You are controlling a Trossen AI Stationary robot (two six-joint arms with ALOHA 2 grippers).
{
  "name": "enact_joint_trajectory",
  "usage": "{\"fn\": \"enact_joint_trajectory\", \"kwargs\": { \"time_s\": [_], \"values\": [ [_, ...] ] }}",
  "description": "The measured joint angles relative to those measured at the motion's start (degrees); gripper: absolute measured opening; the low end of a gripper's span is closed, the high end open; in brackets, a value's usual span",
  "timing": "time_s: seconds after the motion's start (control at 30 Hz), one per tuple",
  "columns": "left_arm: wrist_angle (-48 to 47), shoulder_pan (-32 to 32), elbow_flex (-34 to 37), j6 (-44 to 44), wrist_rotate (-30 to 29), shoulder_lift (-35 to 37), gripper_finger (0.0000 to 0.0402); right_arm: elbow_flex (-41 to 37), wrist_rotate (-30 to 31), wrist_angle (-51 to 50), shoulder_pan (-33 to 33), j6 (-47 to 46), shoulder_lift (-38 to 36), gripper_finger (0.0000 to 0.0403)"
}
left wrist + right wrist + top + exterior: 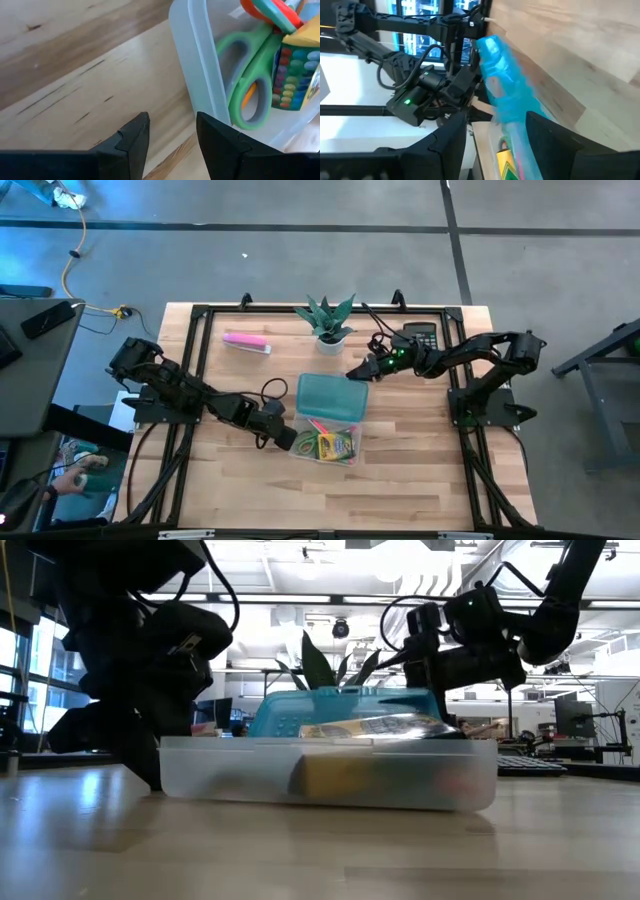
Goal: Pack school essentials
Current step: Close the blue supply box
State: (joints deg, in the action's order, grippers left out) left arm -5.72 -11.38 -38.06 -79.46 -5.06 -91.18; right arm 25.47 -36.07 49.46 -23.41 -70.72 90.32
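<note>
So we've got a clear frosted plastic bin point(330, 442) sitting mid-table on the pale wood tabletop point(400, 480), and inside it we can make out the green-handled scissors point(248, 85) with their rounded loop grips, a boxy yellow crayon pack point(337, 446) printed with coloured dots, and something pink-red alongside. The translucent teal lid point(331, 397) is propped up over the bin's far edge, with the right gripper point(358, 371) at its far corner, fingers apart either side of it, though we can't tell if it's really pinching. The left gripper point(291, 437) sits right at the bin's left wall, its dark blocky fingers point(131, 145) a narrow gap apart with nothing in them.
</note>
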Motion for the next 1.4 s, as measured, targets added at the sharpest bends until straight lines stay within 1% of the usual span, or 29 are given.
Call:
{"fn": "enact_joint_trajectory", "kwargs": {
  "time_s": [0.4,0.6,0.77,1.1,1.27,1.4],
  "values": [
    [0.1,1.0,0.0,0.1,-0.3,0.0,0.0152,0.0,-0.4,3.4,1.9,-1.0,0.0,0.0194],
    [0.1,1.0,0.0,0.2,-0.8,0.0,0.0152,0.0,-0.4,3.6,2.1,-0.9,0.0,0.0194],
    [0.1,1.0,0.0,2.2,-0.7,0.0,0.0152,0.0,-0.4,3.7,2.1,-0.9,0.0,0.0194],
    [0.1,1.0,0.0,2.0,-0.6,0.0,0.0152,0.0,-0.5,6.7,3.0,-2.6,0.0,0.0194],
    [0.1,1.2,0.0,1.1,-2.1,0.0,0.0152,0.0,-0.5,6.9,3.6,-2.6,0.0,0.0194],
    [0.1,1.8,0.0,0.3,-2.1,0.0,0.0152,0.0,-0.6,7.5,4.6,-2.6,0.0,0.0194]
  ]
}}
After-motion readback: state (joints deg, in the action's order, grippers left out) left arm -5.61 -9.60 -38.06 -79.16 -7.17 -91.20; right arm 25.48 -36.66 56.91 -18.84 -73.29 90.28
